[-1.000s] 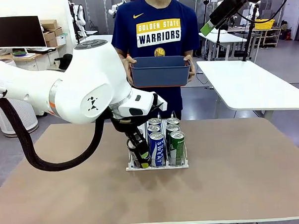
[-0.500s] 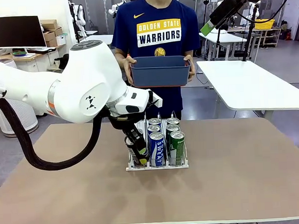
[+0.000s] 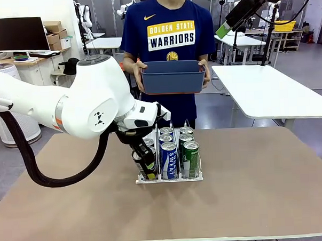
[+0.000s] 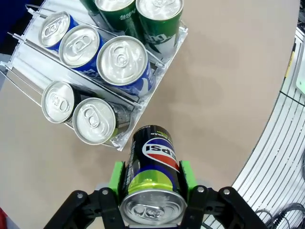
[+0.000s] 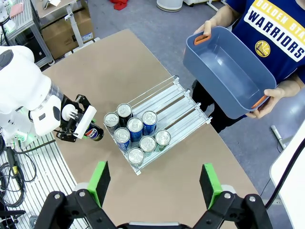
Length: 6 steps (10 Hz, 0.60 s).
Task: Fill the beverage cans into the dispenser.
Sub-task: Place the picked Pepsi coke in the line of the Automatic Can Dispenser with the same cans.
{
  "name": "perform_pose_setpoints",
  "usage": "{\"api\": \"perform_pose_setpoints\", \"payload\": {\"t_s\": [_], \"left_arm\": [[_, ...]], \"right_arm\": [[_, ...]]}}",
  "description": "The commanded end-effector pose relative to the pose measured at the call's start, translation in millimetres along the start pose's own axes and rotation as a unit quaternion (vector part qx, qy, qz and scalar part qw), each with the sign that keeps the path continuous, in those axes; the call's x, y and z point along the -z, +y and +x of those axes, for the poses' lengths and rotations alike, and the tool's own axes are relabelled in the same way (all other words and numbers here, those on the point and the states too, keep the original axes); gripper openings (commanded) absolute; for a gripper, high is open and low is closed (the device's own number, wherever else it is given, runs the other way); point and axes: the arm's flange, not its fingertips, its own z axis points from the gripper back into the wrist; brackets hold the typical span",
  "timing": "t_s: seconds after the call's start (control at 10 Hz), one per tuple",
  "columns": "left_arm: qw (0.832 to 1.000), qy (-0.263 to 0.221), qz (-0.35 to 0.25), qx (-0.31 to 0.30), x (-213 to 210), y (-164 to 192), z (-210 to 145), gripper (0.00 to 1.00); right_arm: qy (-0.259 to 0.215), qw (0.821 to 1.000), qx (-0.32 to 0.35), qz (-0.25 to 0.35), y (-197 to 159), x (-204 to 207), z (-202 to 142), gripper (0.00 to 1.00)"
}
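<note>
Left claw (image 4: 151, 191): clamped on a slim black Pepsi can (image 4: 151, 174), gripped across its body so it can be stood upright.
Can position: just beside the near end of the white-based wire-lane dispenser (image 4: 24, 78), at the lane with two cans, apparently to fill its front spot.
Other cans: blue lane (image 4: 123, 59) and green lane (image 4: 157, 14) hold three each.
Right claw (image 5: 155, 186): fingers apart, high above the brown worktop (image 5: 190, 191).
Blue-grey plastic bin (image 3: 172, 76): empty, held by the person.
Change: the left arm has drawn back and lowered slightly from a second ago; the can sits a little lower.
</note>
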Motion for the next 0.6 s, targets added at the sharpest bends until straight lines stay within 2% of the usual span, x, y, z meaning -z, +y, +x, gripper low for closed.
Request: {"api": "perform_pose_setpoints", "payload": {"t_s": [0.0,0.5], "left_arm": [[0.999,-0.016,0.045,-0.023,2,2,3,0.58],[0.997,-0.036,0.053,-0.047,17,25,12,0.58]], "right_arm": [[0.001,1.0,0.0,0.002,1,1,-1,1.0],[0.001,1.0,0.0,0.002,1,1,-1,1.0]]}}
